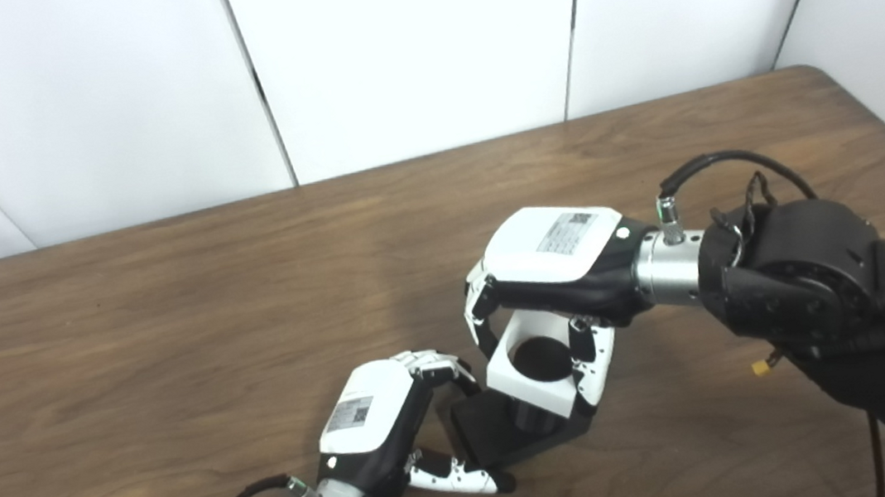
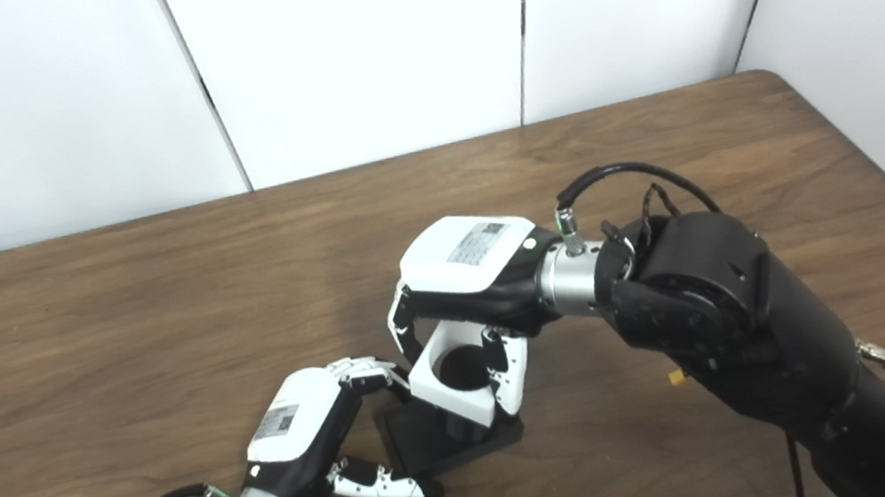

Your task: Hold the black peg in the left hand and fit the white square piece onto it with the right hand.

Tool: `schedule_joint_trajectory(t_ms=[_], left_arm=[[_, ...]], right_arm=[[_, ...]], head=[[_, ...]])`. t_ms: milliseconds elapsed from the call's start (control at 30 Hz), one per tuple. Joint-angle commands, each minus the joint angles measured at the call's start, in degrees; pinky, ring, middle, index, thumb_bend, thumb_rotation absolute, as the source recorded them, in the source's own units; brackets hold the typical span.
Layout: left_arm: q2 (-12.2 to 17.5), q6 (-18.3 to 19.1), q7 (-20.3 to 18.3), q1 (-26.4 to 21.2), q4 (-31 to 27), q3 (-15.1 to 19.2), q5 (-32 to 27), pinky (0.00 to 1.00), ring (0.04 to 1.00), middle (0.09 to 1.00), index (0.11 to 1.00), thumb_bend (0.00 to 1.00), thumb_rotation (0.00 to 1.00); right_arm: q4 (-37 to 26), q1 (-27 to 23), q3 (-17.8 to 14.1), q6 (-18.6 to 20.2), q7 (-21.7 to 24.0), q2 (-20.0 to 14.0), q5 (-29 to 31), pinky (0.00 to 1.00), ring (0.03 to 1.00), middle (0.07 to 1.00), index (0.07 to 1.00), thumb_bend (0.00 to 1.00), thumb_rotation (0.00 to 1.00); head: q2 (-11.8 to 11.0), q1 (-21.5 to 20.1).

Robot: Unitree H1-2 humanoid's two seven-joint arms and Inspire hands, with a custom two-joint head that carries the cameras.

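The black peg [image 1: 530, 415] stands on a flat black square base [image 1: 493, 438] lying on the wooden table [image 1: 168, 330]. My left hand [image 1: 383, 422] grips the base's left edge, fingers over the top and thumb along the front. The white square piece [image 1: 529, 368], with a round hole through it, sits tilted on top of the peg, the peg's dark end showing in the hole. My right hand [image 1: 545, 270] holds this piece from above, fingers on its left and right sides. In the right eye view the piece [image 2: 457, 380] and base [image 2: 431, 441] appear the same way.
White wall panels [image 1: 404, 53] stand behind the table's far edge. The table's right edge runs close to the right forearm [image 1: 831, 296]. Cables trail from both wrists.
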Motion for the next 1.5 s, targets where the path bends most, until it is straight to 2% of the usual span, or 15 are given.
schedule_joint_trajectory(t_ms=[0,700,967,1467], left_arm=[[0.0,1.5,-3.3,0.8,0.2,-1.2,0.0,0.83,0.825,0.761,0.488,0.51,0.04],[0.3,2.2,-4.0,0.7,-0.7,-0.9,-0.3,0.82,0.827,0.760,0.488,0.51,0.04],[0.6,2.3,-4.4,0.7,-1.2,-0.7,-0.6,0.82,0.827,0.759,0.488,0.51,0.04],[0.8,2.1,-5.0,0.6,-1.5,-0.4,-1.1,0.81,0.822,0.758,0.488,0.51,0.04]], right_arm=[[-0.7,-1.4,-1.0,-0.5,-1.3,0.0,0.0,0.82,0.845,0.736,0.483,0.52,0.13],[-0.1,-1.6,-1.3,-0.9,-0.7,-1.5,1.4,0.81,0.835,0.727,0.482,0.52,0.13],[-0.4,-1.9,-1.5,0.1,0.4,-1.9,1.6,0.81,0.841,0.734,0.482,0.52,0.13],[-0.7,-1.1,-1.3,0.2,0.8,-1.5,1.3,0.81,0.840,0.741,0.483,0.52,0.13]], head=[[0.2,0.0],[1.5,-0.5],[1.9,-1.0],[2.5,-1.5]])
